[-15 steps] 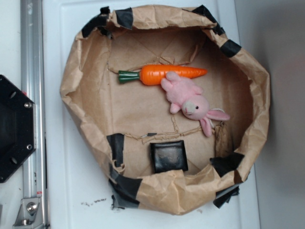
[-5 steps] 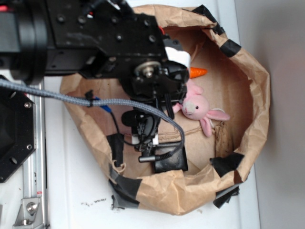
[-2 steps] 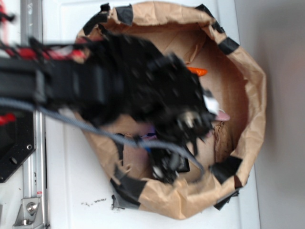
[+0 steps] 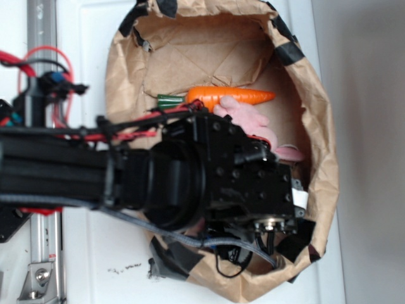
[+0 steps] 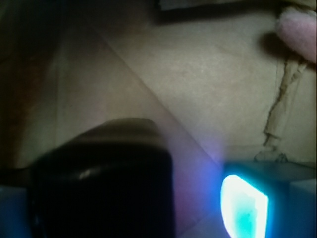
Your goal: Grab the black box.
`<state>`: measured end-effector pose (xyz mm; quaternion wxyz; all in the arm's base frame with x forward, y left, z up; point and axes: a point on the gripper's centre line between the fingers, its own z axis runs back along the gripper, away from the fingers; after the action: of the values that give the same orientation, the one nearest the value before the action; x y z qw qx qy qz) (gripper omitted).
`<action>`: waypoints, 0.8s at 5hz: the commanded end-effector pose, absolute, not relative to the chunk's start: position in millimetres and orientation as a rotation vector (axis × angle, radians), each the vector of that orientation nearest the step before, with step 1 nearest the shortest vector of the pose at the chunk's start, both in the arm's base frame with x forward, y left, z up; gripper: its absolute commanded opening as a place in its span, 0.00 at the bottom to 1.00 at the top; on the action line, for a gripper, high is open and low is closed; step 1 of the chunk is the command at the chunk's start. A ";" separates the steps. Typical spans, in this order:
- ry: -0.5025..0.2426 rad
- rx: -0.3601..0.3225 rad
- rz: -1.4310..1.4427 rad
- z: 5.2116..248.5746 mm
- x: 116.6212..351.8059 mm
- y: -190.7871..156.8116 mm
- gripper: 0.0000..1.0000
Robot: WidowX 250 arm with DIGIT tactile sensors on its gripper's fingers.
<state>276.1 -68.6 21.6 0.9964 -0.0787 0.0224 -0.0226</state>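
One black box, one carrot; hand's grip state cannot be told

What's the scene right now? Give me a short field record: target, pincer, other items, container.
target: black box, close below the wrist camera, hidden by the arm in the exterior view
pincer: state unclear; one glowing fingertip beside the box
other items: orange carrot, pink plush bunny partly covered by the arm
container: brown paper bowl with black tape patches

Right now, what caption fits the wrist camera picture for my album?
Up close: the black box on brown paper, a pink toy ear peeking in.
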 end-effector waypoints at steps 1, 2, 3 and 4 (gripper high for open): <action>0.075 -0.121 -0.073 4.2 262.5 -80.8 0.00; -0.006 -0.135 0.003 30.8 254.5 -48.5 0.00; -0.090 -0.201 0.227 63.2 237.6 -8.6 0.00; -0.148 -0.228 0.402 97.0 217.1 28.0 0.00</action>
<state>220.4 28.9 93.1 0.9724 -0.1148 -0.0532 0.1962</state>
